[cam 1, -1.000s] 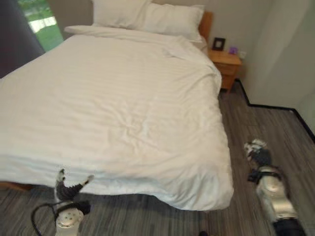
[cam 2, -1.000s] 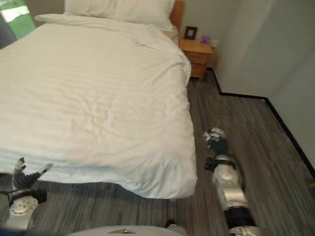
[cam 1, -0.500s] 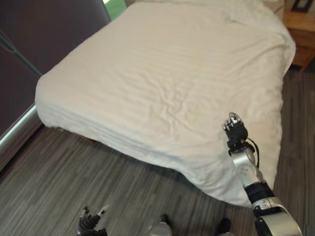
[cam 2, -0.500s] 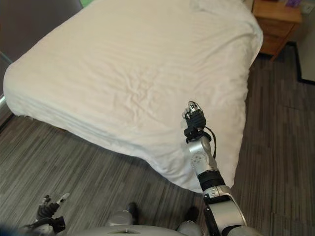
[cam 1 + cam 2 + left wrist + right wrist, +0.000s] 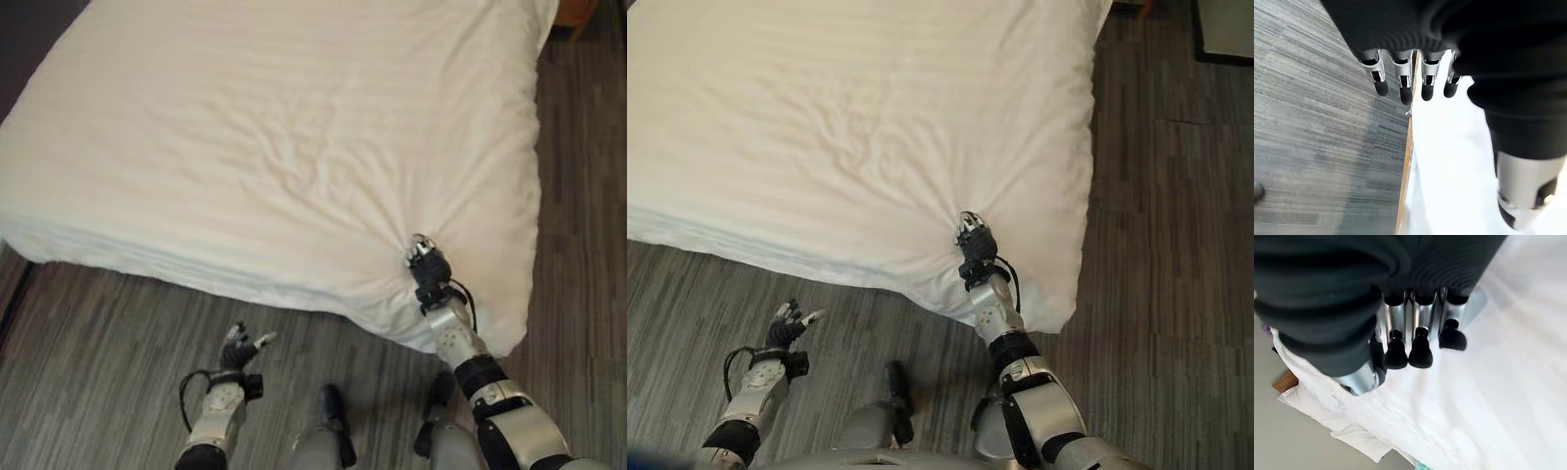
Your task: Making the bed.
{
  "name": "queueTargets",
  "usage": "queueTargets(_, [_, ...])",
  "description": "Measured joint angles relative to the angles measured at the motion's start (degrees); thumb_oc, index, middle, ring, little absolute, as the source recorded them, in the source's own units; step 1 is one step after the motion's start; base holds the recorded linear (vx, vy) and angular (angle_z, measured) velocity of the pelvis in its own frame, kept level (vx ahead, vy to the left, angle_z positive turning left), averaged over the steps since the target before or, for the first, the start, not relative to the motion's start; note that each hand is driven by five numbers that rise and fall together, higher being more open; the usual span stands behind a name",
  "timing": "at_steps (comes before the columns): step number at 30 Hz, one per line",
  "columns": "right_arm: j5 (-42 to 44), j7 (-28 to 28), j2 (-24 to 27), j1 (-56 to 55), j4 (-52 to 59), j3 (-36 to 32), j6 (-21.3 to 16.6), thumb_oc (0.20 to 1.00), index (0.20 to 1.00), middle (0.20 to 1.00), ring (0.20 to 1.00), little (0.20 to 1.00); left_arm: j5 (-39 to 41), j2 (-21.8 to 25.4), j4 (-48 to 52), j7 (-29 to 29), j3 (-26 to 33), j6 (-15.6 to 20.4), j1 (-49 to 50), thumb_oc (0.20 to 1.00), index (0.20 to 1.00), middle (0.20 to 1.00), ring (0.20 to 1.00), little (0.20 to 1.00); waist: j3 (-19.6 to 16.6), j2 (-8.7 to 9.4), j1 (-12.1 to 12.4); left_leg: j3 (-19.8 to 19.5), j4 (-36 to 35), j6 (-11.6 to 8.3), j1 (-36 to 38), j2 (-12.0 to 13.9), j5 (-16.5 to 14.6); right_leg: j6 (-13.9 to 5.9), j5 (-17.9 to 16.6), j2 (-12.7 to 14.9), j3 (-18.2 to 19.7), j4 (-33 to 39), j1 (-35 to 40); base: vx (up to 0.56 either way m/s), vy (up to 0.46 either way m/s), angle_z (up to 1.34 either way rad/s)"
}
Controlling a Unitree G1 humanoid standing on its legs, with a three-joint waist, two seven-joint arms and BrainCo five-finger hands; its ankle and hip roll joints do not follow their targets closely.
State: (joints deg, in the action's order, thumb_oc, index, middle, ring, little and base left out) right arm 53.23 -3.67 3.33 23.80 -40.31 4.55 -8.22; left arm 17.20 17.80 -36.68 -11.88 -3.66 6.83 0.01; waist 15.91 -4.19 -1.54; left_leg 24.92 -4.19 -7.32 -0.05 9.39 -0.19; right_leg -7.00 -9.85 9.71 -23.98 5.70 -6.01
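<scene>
The soft, light duvet (image 5: 294, 147) is being pinched near the bed's foot corner by the right robot hand (image 5: 428, 264); the left robot hand (image 5: 238, 349) is being held loosely open.

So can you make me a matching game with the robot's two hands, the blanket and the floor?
Things:
1. right hand
2. left hand
3. duvet
4. floor

Places or looks:
A. grey wood-look stripes
B. white, spread over the bed
C. low over the floor, touching nothing
D. at the duvet's near corner, where creases gather

Pairs: 1-D, 2-C, 3-B, 4-A
</scene>
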Motion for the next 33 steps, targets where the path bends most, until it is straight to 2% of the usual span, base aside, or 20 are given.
queueTargets(4, [-1.56, 3.56, 5.9, -12.99, -6.29, -14.88, 2.02, 0.2, 0.2, 0.2, 0.2, 0.2, 0.31, 1.66, 2.16, 2.53, 0.04, -0.79, 2.92, 1.0, 1.0, 1.0, 1.0, 1.0, -2.15, 5.85, -3.5, 1.89, -1.11, 0.67, 3.38, -1.13, -0.66, -0.15, 0.13, 1.12, 1.44, 0.04, 2.3, 0.01, 0.177, -0.14])
queueTargets(6, [-1.51, 5.8, 9.77, -20.21, -11.11, -23.09, 3.66, 0.2, 0.2, 0.2, 0.2, 0.2, 0.55, 2.59, 4.64, 3.79, 0.07, -1.36, 3.58, 1.0, 1.0, 1.0, 1.0, 1.0, -2.08, 7.58, -3.54, 2.01, -1.11, 1.02, 3.32, -1.97, -0.92, -0.53, -0.07, 1.88, 1.81, 0.03, 2.22, 0.0, 0.094, -0.03])
queueTargets(9, [-1.45, 8.12, 13.46, -32.86, -13.01, -24.54, 3.0, 0.2, 0.2, 0.2, 0.2, 0.2, 0.11, 1.54, -0.75, 3.24, -0.76, -3.64, 0.03, 1.0, 1.0, 1.0, 1.0, 1.0, -2.52, 9.3, -7.54, 4.11, -1.17, 1.33, 5.32, -2.31, -1.25, -0.46, -1.09, 2.12, 3.28, 0.02, 2.8, -0.07, 0.114, -0.43])
queueTargets(10, [-1.54, 8.19, 13.23, -33.97, -14.04, -24.25, 3.02, 0.561, 0.561, 0.561, 0.561, 0.561, -0.01, 1.1, -2.63, 3.43, -1.76, -3.69, -2.67, 1.0, 1.0, 1.0, 1.0, 1.0, -2.57, 9.68, -9.2, 5.28, -1.06, 1.34, 6.49, -2.9, -1.93, -0.89, -1.7, 1.66, 3.65, 0.02, 2.74, -0.2, 0.158, -0.74])
queueTargets(11, [-1.71, 8.11, 12.47, -34.37, -14.1, -23.51, 2.9, 1.0, 1.0, 1.0, 1.0, 1.0, 0.0, 0.37, -3.74, 3.25, -1.71, -3.67, -4.32, 1.0, 1.0, 1.0, 1.0, 1.0, -2.59, 9.72, -9.65, 6.8, -0.7, 1.43, 6.98, -2.85, -1.98, -0.4, -3.16, 1.12, 3.54, -0.03, 2.05, -0.21, 0.155, -1.14])
queueTargets(14, [-3.16, 8.04, 10.05, -29.54, -14.19, -17.33, 2.91, 1.0, 1.0, 1.0, 1.0, 1.0, 0.6, -0.62, -7.33, 2.1, -0.41, -4.12, -6.55, 1.0, 1.0, 1.0, 1.0, 1.0, -1.41, 7.64, -9.49, 16.28, 0.08, 5.18, 8.09, 0.28, -4.11, -0.84, -13.07, -1.72, 3.95, -0.16, -2.38, -0.21, 0.084, -1.41])
queueTargets(15, [-4.42, 8.24, 8.8, -30.24, -13.74, -15.33, 3.68, 1.0, 1.0, 1.0, 1.0, 1.0, 0.67, -2.06, -9.1, 2.26, -0.79, -4.56, -7.32, 1.0, 1.0, 1.0, 1.0, 1.0, -1.44, 4.71, -10.77, 17.51, 0.16, 4.24, 8.25, 1.66, -3.09, 1.58, -2.79, 0.06, -1.76, -10.79, -2.84, -0.19, 0.021, -0.8])
queueTargets(17, [-6.16, 8.09, 8.49, -30.67, -12.78, -12.95, 5.07, 1.0, 1.0, 1.0, 1.0, 1.0, 0.74, -2.22, -6.43, 4.55, -4.26, -4.31, -3.09, 1.0, 1.0, 1.0, 1.0, 1.0, -2.92, 2.1, -7.17, 21.75, 0.29, 3.8, 10.51, 3.26, -2.76, 2.23, 6.01, 4.17, -6.47, -25.68, -1.66, -0.15, -0.057, -0.88])
queueTargets(18, [-6.65, 7.75, 8.32, -30.84, -11.05, -12.04, 5.02, 1.0, 1.0, 1.0, 1.0, 1.0, 0.75, -1.97, -5.22, 5.61, -5.61, -4.35, -0.98, 1.0, 1.0, 1.0, 1.0, 1.0, -3.31, 2.01, -5.54, 23.44, 0.73, 3.72, 11.4, 3.35, -2.65, 1.84, 8.15, 6.8, -7.82, -29.48, -0.26, -0.17, -0.122, -0.95])
queueTargets(20, [-8.56, 7.13, 8.04, -30.75, -5.57, -10.19, 5.04, 1.0, 1.0, 1.0, 1.0, 1.0, 2.76, -0.77, -2.87, 7.56, -7.84, -4.81, 2.21, 1.0, 1.0, 1.0, 1.0, 1.0, -4.19, 3.24, -3.74, 25.2, 3.12, 3.02, 11.32, 3.71, -2.2, -1.43, 10.4, 11.34, -8.18, -29.57, 3.35, -0.13, -0.117, -0.68])
queueTargets(22, [-10.2, 6.5, 8.03, -30.17, -2.48, -8.83, 5.07, 1.0, 1.0, 1.0, 1.0, 1.0, 2.97, 1.2, -0.31, 9.14, -9.05, -4.9, 4.55, 1.0, 1.0, 1.0, 1.0, 1.0, -5.14, 4.76, -2.41, 26.09, 5.39, 2.88, 11.34, 4.37, -2.11, -1.8, 10.2, 12.52, -7.62, -25.8, 5.94, -0.09, -0.112, -0.6])
queueTargets(23, [-10.86, 6.05, 8.24, -29.47, -1.55, -8.55, 4.99, 1.0, 1.0, 1.0, 1.0, 1.0, 2.96, 1.58, 0.54, 10.6, -9.47, -4.92, 5.51, 1.0, 1.0, 1.0, 1.0, 1.0, -5.81, 4.65, -2.37, 25.98, 6.4, 3.29, 11.16, 5.39, -1.65, -2.03, 11.37, 9.35, -7.17, -20.87, 8.23, -0.32, -0.461, -0.61])
queueTargets(24, [-12.22, 6.02, 8.53, -28.53, -0.6, -7.67, 4.94, 1.0, 1.0, 1.0, 1.0, 1.0, 2.96, 1.2, 1.22, 12.18, -9.6, -4.93, 6.27, 1.0, 1.0, 1.0, 1.0, 1.0, -6.51, 4.71, -2.11, 24.62, 11.34, 3.28, 8.62, 9.48, -1.84, -1.12, 11.29, 5.78, -6.62, -14.97, 10.13, -0.25, -0.395, -0.56])
queueTargets(25, [-12.89, 6.16, 9.15, -28.1, 0.53, -7.23, 5.16, 1.0, 1.0, 1.0, 1.0, 1.0, 2.76, 1.15, 1.33, 12.74, -9.65, -4.83, 6.42, 1.0, 1.0, 1.0, 1.0, 1.0, -7.39, 4.22, -1.89, 22.05, 12.51, 2.38, 7.11, 9.31, -2.35, -0.46, 11.66, 4.6, -6.15, -12.85, 10.31, -0.34, -0.508, -0.69])
queueTargets(26, [-14.86, 5.87, 12.38, -29.58, 5.7, -4.72, 5.12, 1.0, 1.0, 1.0, 1.0, 1.0, 2.29, -0.06, 0.02, 13.45, -10.13, -4.79, 5.7, 1.0, 1.0, 1.0, 1.0, 1.0, -8.49, 2.65, -1.66, 21.97, 11.76, 2.25, 6.29, 9.04, -1.41, 0.69, 11.17, 2.33, -5.89, -9.98, 9.17, -0.16, -0.239, -0.69])
queueTargets(27, [-15.91, 5.22, 13.55, -29.08, 7.23, -3.73, 4.73, 1.0, 1.0, 1.0, 1.0, 1.0, 1.96, -0.23, 0.11, 13.51, -9.96, -5.0, 5.64, 1.0, 1.0, 1.0, 1.0, 1.0, -8.52, 1.16, -1.58, 23.47, 12.01, 1.13, 7.03, 10.96, -0.87, 2.22, 10.09, 0.22, -5.17, -8.06, 9.5, -0.24, -0.348, -0.84])
queueTargets(29, [-19.75, 4.54, 15.33, -29.31, 9.87, 0.55, 5.11, 1.0, 1.0, 1.0, 1.0, 1.0, 1.0, 0.76, 0.2, 14.25, -9.97, -5.08, 6.15, 1.0, 1.0, 1.0, 1.0, 1.0, -8.28, 3.36, -1.4, 22.75, 22.53, 1.71, 5.03, 16.71, -0.35, 3.86, 8.46, -2.67, -3.7, -3.04, 12.81, -0.18, -0.308, -0.71])
queueTargets(30, [-23.59, 3.83, 17.96, -30.47, 13.9, 1.44, 5.04, 1.0, 1.0, 1.0, 1.0, 1.0, 0.21, 0.32, 2.25, 14.99, -10.02, -5.17, 7.57, 1.0, 1.0, 1.0, 1.0, 1.0, -8.6, 2.99, -1.72, 21.74, 16.96, -1.21, 6.06, 14.75, -0.65, 3.84, 8.44, -3.47, -1.74, -1.55, 13.37, -0.12, -0.302, -0.72])
queueTargets(32, [-27.53, 3.87, 19.96, -31.21, 16.9, 0.19, 4.24, 1.0, 1.0, 1.0, 1.0, 1.0, 0.44, -1.13, 4.54, 15.92, -9.62, -5.26, 7.97, 1.0, 1.0, 1.0, 1.0, 1.0, -7.31, 1.72, -2.78, 23.52, 10.32, -2.52, 9.72, 13.66, 3.52, 3.62, 8.6, -5.76, -0.33, -1.46, 13.34, -0.12, -0.284, -0.66])
queueTargets(33, [-29.07, 3.99, 20.0, -30.77, 16.77, 0.9, 4.41, 1.0, 1.0, 1.0, 1.0, 1.0, 0.74, -1.33, 4.3, 16.03, -9.98, -5.32, 7.15, 1.0, 1.0, 1.0, 1.0, 1.0, -6.46, 2.34, -2.3, 18.97, 11.52, -1.86, 9.96, 14.04, 4.55, 3.83, 9.32, -5.77, 0.55, -2.39, 13.35, -0.14, -0.269, -0.61])
